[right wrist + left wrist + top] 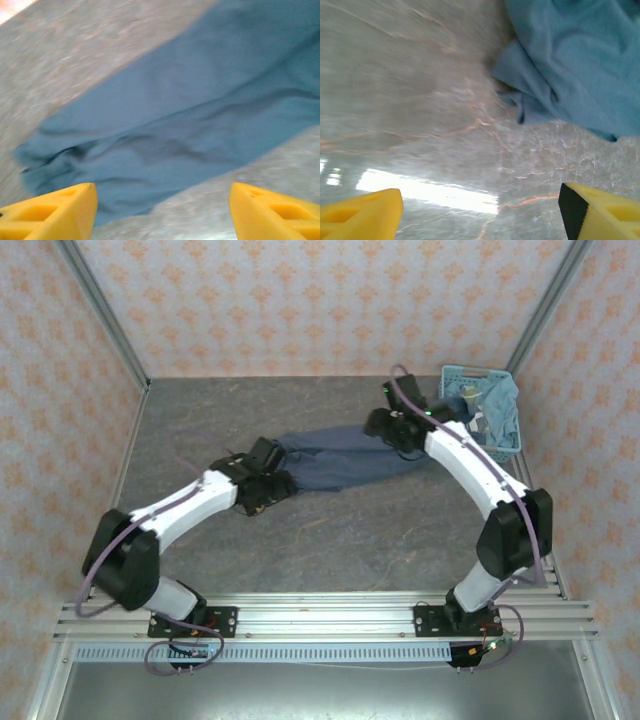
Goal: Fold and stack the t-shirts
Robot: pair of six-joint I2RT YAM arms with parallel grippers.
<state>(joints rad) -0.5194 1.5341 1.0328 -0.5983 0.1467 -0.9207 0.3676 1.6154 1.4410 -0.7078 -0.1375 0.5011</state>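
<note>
The slate-blue t-shirt [345,462] is lying strung out on the bench [250,410], one end still over the rim of the basket [476,371] and the rest trailing away from it to the left. More t-shirts [497,405], a lighter teal, are sitting heaped inside the basket. The right tool [162,212] is hovering over the middle of the shirt, its yellow fingers [50,212] standing wide apart and gripping nothing. The left tool [480,215] is hanging at the end farthest from the basket, likewise spread and empty. The cloth is looking thin, matte and floppy, rumpling into soft ridges and bunching at its edge. I'd judge it light and limp, sagging wherever it's lifted and dragging a little on the smooth, veined, stone-look bench. Pinching a corner at each end, through both layers, seems the safest hold. The basket is looking like stiff plastic lattice.
</note>
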